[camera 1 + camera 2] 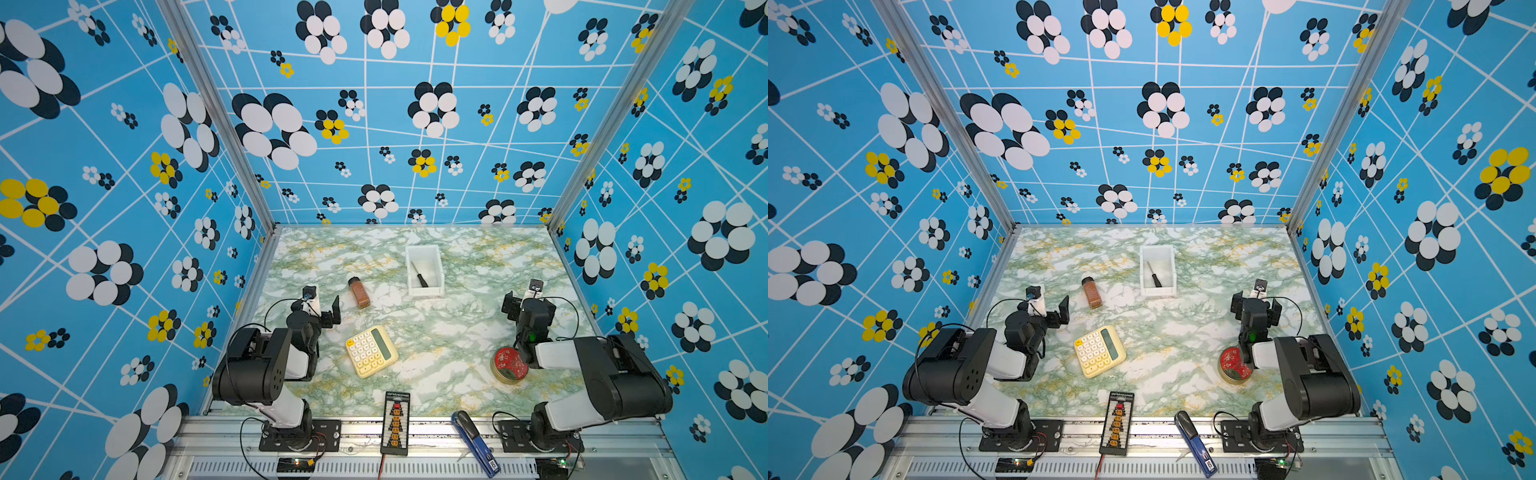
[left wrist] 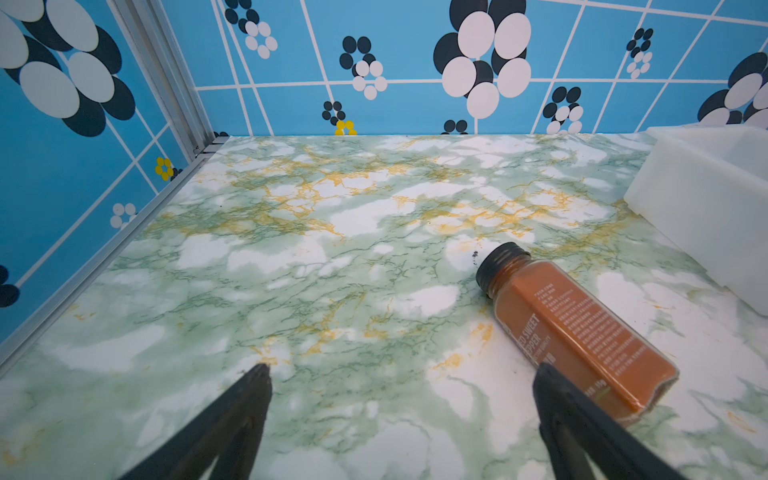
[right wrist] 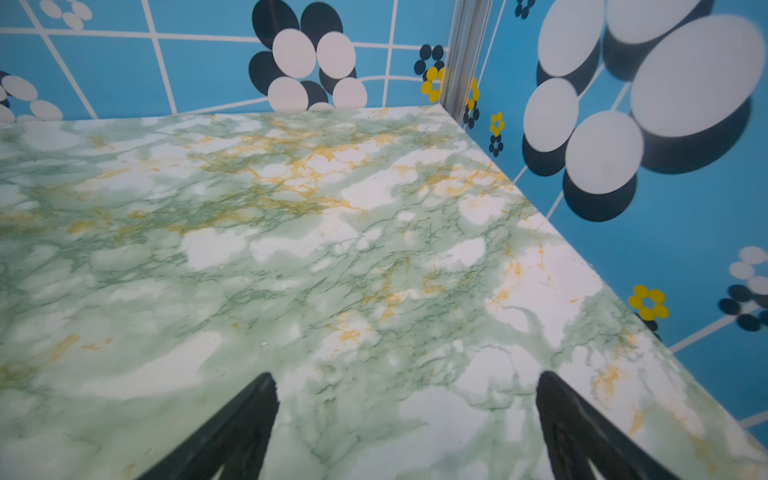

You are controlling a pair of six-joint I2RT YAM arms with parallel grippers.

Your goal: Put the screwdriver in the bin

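1. Left gripper (image 2: 400,370): I read its jaws as spread wide with nothing between them, hovering low over the marble table (image 1: 457,332) on the left side.
2. Right gripper (image 3: 405,375): jaws spread wide as well, empty, over bare marble near the right wall.
3. Spice bottle (image 1: 359,292): brown contents, black cap, lying on its side near the left gripper. In both top views it sits between that gripper and the bin and does not touch the fingers.
4. Bin (image 1: 426,291): white open-topped box, standing towards the back of the table, about the middle. Its corner also shows in the left wrist view (image 2: 706,208).
5. Screwdriver (image 1: 419,275): lying flat inside the bin, black handle towards the near wall, thin shaft pointing away and slightly left. Neither gripper is near it.
6. Yellow calculator (image 1: 371,351): flat on the table, in front of the bottle and turned at an angle.
7. Red-lidded tin (image 1: 509,365): beside the right arm, partly hidden by it.
8. Connector board (image 1: 395,422) and blue-and-black tool (image 1: 476,442): at the front edge, over the rail.
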